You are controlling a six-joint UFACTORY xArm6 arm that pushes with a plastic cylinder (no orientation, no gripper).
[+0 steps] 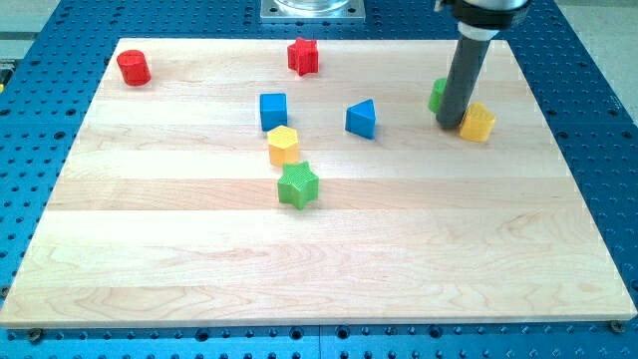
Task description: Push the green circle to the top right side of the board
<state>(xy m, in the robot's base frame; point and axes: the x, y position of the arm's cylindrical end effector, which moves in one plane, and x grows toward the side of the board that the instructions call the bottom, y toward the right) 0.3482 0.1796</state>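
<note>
One green circle [437, 95] sits far right on the wooden board [329, 259], mostly hidden behind the dark rod, with only its left edge showing. My tip [451, 125] stands touching or just beside it on its right, with no jaws to speak of, only the plain rod end. A yellow block [478, 122] lies just right of my tip. Left of these sits a blue triangle [362, 118], then a blue cube [273, 110]. Nearer lie a yellow hexagon [283, 146] and a green star [297, 184], almost touching. A red star [303, 56] and a red cylinder [133, 67] sit along the far edge.
</note>
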